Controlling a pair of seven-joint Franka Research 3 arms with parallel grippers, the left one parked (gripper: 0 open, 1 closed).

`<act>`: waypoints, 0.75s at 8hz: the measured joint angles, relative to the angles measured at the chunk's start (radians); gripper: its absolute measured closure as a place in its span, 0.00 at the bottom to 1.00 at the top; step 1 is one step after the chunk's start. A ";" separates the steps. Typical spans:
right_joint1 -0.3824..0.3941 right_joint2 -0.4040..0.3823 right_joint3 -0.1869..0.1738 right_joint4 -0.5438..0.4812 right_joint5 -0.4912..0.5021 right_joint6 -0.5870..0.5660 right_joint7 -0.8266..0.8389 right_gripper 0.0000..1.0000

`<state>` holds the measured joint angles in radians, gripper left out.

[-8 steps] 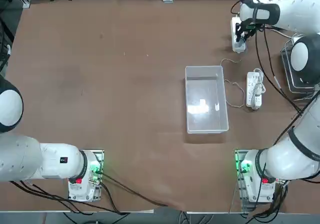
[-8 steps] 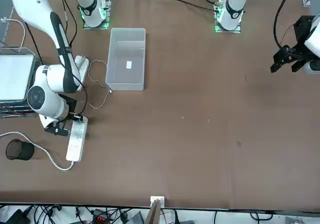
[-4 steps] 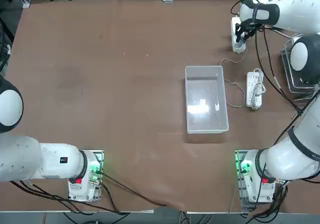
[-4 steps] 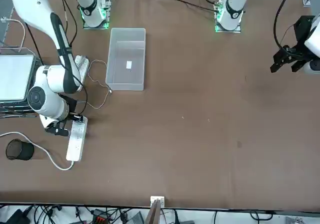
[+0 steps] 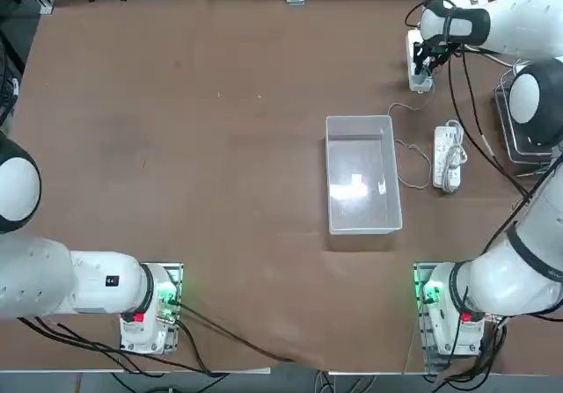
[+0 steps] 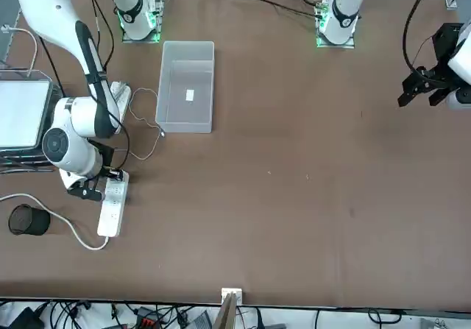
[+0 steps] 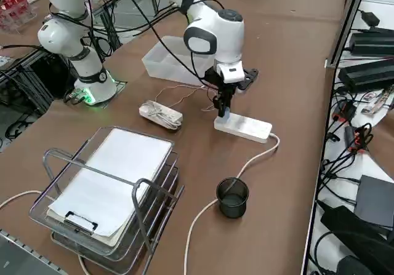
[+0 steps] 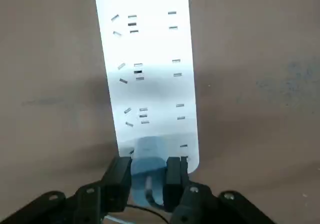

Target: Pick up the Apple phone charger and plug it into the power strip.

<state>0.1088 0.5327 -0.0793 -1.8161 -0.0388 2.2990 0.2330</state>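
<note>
Far end of power strip (image 8: 155,83) cut off in wrist view (sockets there too).

On the table (image 5: 220,147), the second strip (image 5: 442,166) is placed between the bin (image 5: 363,191), left, and the rack (image 7: 123,192), right; the power strip (image 6: 112,215) is set beyond.

Right arm (image 7: 215,32) extended over the brown surface (image 7: 271,103), its gripper (image 7: 223,110) directed downward at the near end of the power strip (image 7: 244,127). A thick white cord (image 7: 243,169) leaves the strip's opposite end and curves past a black mesh cup (image 7: 232,197). A second white strip (image 7: 160,115), cord bundled on it, lies between the power strip and a wire tray (image 7: 111,195) bearing a clipboard (image 7: 114,179).
</note>
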 joint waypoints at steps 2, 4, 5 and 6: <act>0.000 0.000 0.000 0.000 0.000 0.000 0.000 0.63; 0.000 0.000 0.000 0.000 0.000 0.000 -0.003 0.63; 0.000 0.000 0.000 0.000 0.000 0.000 -0.006 0.63; 0.000 0.000 0.000 0.000 0.000 0.000 -0.009 0.60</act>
<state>0.1087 0.5329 -0.0794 -1.8161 -0.0388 2.2992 0.2236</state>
